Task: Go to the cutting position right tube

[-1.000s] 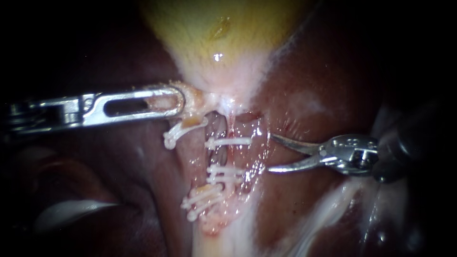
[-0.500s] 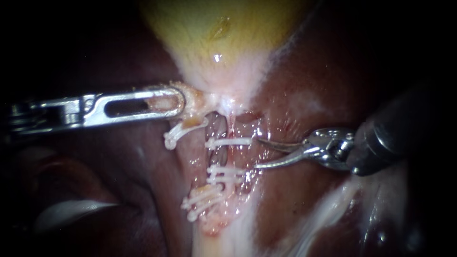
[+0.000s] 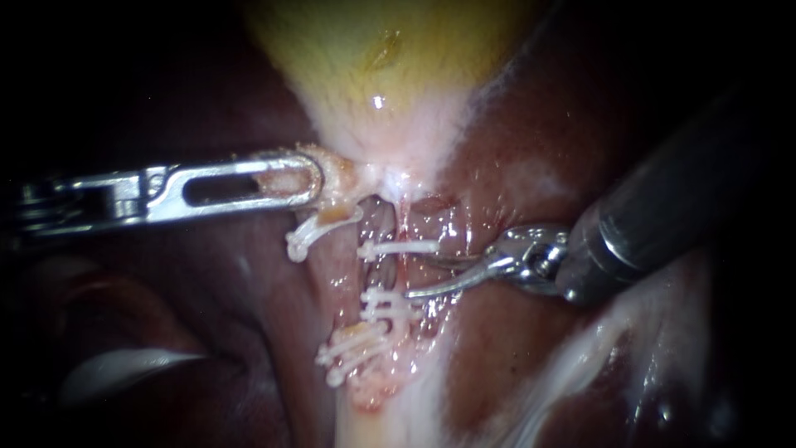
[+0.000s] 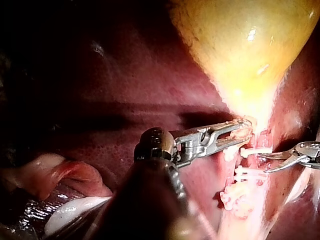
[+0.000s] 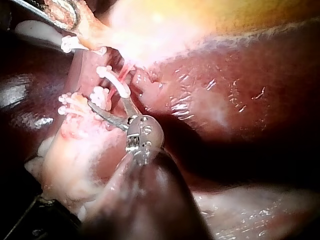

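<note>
- The right tube (image 3: 383,274) is lying just ahead of my right instrument (image 3: 417,275) — its bare stretch, between the upper clip (image 3: 398,246) and the lower pair of clips (image 3: 388,304), is sitting at the mouth of my blades.
- Over the last second I have been pushing in. The blade tips were hanging well short of the tube, out over the liver (image 3: 531,124), and they are now reaching its near edge.
- My blades are standing parted with a moderate gap, gripping nothing.
- Across from them, my left instrument (image 3: 308,178) is clamping the pale neck of the gallbladder (image 3: 390,58) and has not shifted, so the tube is staying stretched for me.
- I am judging the approach nearly done — what is remaining is to ease forward until the tube lies fully between the blades, clear of both clip groups.
</note>
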Tool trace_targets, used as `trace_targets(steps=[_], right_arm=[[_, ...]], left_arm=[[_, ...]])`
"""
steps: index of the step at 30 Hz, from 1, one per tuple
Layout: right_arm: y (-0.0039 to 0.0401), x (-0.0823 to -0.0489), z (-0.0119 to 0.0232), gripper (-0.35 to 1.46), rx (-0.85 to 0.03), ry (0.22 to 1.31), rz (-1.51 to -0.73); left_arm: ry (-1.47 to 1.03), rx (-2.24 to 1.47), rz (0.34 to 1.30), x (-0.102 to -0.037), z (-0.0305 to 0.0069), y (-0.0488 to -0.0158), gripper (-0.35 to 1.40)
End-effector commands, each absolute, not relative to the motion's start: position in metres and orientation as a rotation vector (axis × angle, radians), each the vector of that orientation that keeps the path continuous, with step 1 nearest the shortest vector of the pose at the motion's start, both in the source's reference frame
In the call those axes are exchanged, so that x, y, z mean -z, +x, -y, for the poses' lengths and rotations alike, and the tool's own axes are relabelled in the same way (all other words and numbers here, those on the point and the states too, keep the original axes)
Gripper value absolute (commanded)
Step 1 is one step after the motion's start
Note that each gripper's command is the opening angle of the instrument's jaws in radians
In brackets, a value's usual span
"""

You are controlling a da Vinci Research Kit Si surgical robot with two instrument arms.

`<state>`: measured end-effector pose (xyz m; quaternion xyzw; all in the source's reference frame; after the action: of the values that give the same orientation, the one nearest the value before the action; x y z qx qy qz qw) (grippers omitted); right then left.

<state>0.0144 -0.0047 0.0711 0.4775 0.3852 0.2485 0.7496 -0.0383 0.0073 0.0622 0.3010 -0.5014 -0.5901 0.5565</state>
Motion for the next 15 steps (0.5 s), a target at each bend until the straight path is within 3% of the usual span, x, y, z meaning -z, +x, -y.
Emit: trace_targets(steps=[1,15], right_arm=[[0.0144,-0.0712,0.0046,1.43,-0.542,1.043,-0.85],[0.017,-0.0719,0.0045,1.43,-0.526,1.098,-0.943]], left_arm=[[0.711,1.393,1.183,-0.0622,-0.0073,-0.0383,-0.35],[0.71,1.393,1.184,-0.0623,-0.0073,-0.0384,-0.35]])
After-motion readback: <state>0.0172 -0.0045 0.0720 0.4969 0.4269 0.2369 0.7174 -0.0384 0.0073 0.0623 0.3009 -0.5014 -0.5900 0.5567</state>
